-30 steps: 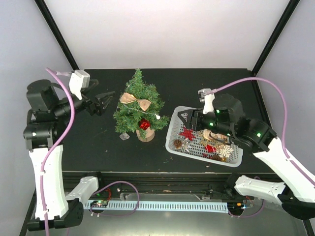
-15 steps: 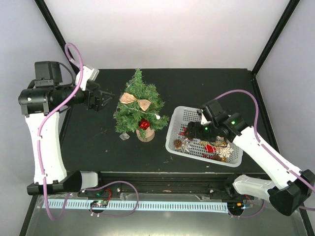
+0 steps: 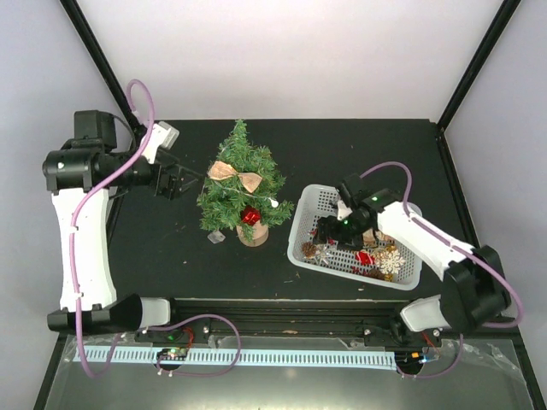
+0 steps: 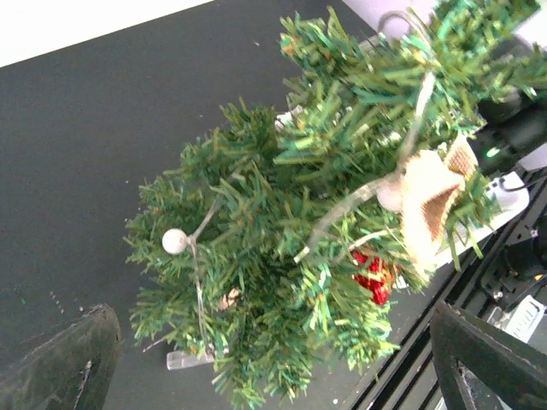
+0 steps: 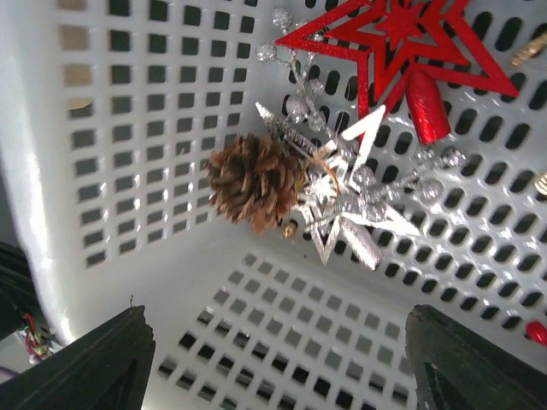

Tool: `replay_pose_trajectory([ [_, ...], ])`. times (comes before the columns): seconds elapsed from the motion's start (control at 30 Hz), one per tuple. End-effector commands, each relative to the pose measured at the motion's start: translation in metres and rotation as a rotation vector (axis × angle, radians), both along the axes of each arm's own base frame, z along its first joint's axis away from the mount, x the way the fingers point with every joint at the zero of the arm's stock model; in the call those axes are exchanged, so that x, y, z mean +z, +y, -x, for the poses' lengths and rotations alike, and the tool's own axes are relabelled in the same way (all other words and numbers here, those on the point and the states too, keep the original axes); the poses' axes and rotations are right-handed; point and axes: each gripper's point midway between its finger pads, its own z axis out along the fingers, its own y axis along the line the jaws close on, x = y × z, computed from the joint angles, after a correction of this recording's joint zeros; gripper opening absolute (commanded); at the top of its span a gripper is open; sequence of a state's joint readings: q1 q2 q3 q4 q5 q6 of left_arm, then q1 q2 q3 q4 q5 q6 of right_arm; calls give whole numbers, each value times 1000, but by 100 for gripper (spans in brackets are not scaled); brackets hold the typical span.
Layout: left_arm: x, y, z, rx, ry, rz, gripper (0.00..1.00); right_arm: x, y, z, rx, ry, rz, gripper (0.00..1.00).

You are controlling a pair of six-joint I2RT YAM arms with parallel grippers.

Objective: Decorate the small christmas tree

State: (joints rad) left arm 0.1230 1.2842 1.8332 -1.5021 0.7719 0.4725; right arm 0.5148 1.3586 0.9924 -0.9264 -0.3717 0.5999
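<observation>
**Tree partly dressed, next ornament not yet picked**

Progress: the small christmas tree (image 3: 244,190) stands upright on the counter (image 3: 171,256), a little toward 9 o'clock of its middle. It already carries a burlap bow (image 3: 235,175), a red ornament (image 3: 250,215) and a strand with a white bead (image 4: 174,241). Much looks left to do. The white basket (image 3: 299,226) at the tree's 4 o'clock holds a pine cone (image 5: 255,181), a silver star sprig (image 5: 342,209), a red star (image 5: 397,34) and more.

The right jaws stand wide and empty low over the basket, the pine cone just ahead of them, so nothing is picked yet. The left jaws, also wide and empty, hover at the tree's 9 o'clock, apart from the branches.

Against a second ago, the right arm has dropped from above the basket toward the corner nearest the tree, and its jaws have spread wider. The left arm has shifted its posture, while its jaws kept close to the same spot. Tree and trimmings are unchanged.
</observation>
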Motion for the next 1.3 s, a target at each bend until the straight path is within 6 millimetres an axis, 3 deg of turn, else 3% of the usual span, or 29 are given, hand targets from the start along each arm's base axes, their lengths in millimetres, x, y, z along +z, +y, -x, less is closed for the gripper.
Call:
replay_pose_trajectory([
  [0.0, 12, -7, -22, -54, -32, 63, 99, -15, 16, -20, 25, 9, -30, 81],
  [0.17, 22, -3, -45, -37, -111, 47, 99, -45, 14, -29, 9, 88, 52, 82],
  [0.47, 32, -9, -60, -41, -120, 130, 99, -66, 7, -47, 32, 116, 153, 78],
  [0.73, 28, -9, -66, -52, -106, 133, 99, -77, 3, -45, 22, 133, 157, 57],
  [0.97, 32, -12, -64, -66, -120, 147, 99, -78, -2, -41, 19, 117, 167, 33],
  [1.27, 33, -12, -62, -67, -129, 152, 99, -76, -8, -41, 12, 83, 172, 9],
])
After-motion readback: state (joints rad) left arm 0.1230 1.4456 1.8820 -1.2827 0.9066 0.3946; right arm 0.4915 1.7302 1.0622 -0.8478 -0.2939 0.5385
